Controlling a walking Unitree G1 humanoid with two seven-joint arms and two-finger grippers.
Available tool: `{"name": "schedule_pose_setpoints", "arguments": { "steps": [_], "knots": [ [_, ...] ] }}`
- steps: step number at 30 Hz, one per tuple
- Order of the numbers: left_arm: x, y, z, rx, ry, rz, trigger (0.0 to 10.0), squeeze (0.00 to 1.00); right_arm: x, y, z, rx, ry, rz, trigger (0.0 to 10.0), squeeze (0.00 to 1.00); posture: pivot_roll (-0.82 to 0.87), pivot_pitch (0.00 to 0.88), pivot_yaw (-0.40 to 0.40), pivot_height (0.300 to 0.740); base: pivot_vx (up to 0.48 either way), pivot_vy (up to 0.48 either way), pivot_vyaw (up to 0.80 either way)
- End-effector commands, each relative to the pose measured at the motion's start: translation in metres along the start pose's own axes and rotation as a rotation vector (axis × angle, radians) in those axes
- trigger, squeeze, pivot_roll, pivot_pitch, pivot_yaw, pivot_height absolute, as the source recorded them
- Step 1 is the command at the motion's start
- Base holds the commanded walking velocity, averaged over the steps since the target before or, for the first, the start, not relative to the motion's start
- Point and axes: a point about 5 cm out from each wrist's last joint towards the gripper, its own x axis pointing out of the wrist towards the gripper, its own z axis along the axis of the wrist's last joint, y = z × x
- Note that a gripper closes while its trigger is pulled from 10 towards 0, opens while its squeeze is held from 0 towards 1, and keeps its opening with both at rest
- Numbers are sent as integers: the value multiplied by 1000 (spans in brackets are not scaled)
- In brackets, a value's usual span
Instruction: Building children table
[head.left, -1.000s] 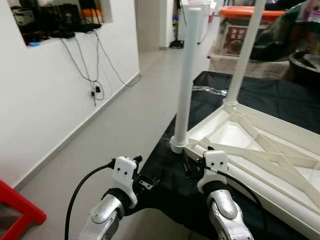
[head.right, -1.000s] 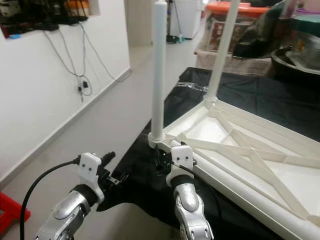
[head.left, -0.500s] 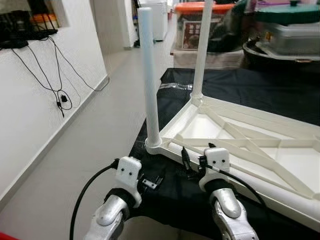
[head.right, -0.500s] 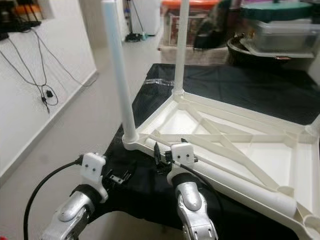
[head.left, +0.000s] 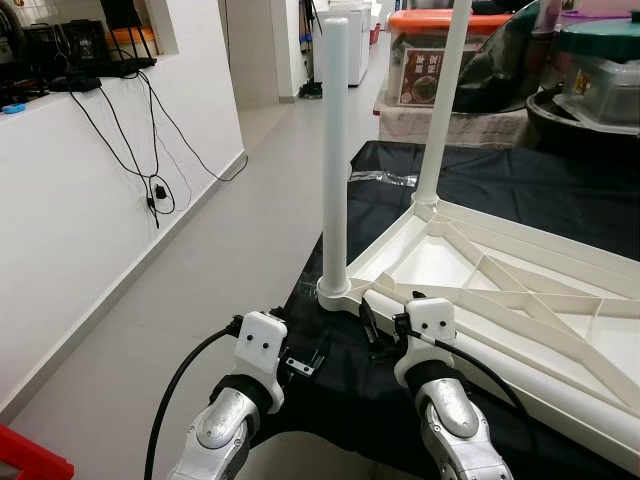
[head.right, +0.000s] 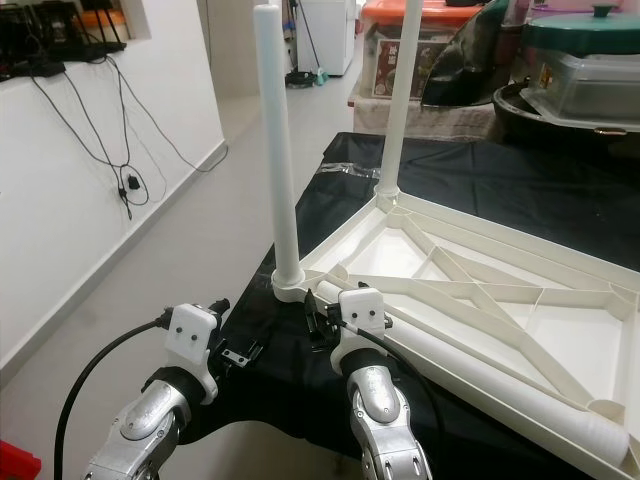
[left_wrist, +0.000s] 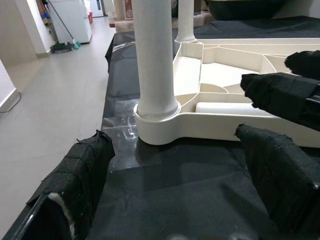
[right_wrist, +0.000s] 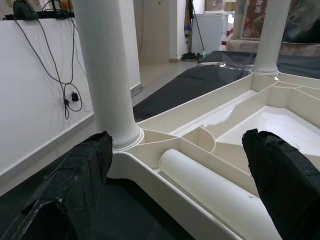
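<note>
Grippers sit nearest, both with fingers spread and holding nothing: the left gripper (head.left: 318, 352) over the black cloth (head.left: 340, 400), the right gripper (head.left: 372, 330) at the near left corner of the tabletop (head.right: 520, 330). The upturned white tabletop lies on the cloth, a loose leg (head.right: 480, 375) resting inside it. One leg (head.left: 334, 160) stands upright at that corner, another (head.left: 445, 100) farther back. Beyond sit storage boxes (head.left: 440, 70).

Black table cloth (head.left: 540, 190), dangling wall cables (head.left: 160, 140), orange-lidded box (head.left: 430, 60)
</note>
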Motion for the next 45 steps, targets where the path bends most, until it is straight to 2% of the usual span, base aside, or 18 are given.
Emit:
{"name": "schedule_pose_setpoints", "arguments": {
  "steps": [1,6,14,20,34,45],
  "knots": [
    [-2,1,-7,23,41,12,10000,0,-2,-1,3,22,-12,-8,10000,0,-23,0,37,740,0,0,0],
    [-2,2,-7,28,43,18,10000,0,-3,-2,5,27,-27,-10,10000,0,-16,0,34,740,0,0,0],
    [-2,3,-5,38,24,40,10000,0,-3,0,6,25,-30,1,10000,0,1,0,24,740,0,0,-690],
    [-3,3,-3,58,5,66,10000,0,-4,-1,8,19,-42,2,10000,0,-2,0,17,740,0,0,0],
    [-3,3,-7,61,32,63,10000,0,-4,-3,4,22,-29,-4,10000,0,-1,0,22,740,0,-464,0],
    [-3,3,-9,54,37,51,10000,0,-3,-2,1,31,-17,1,10000,0,0,0,22,740,-374,-233,0]
  ]
}}
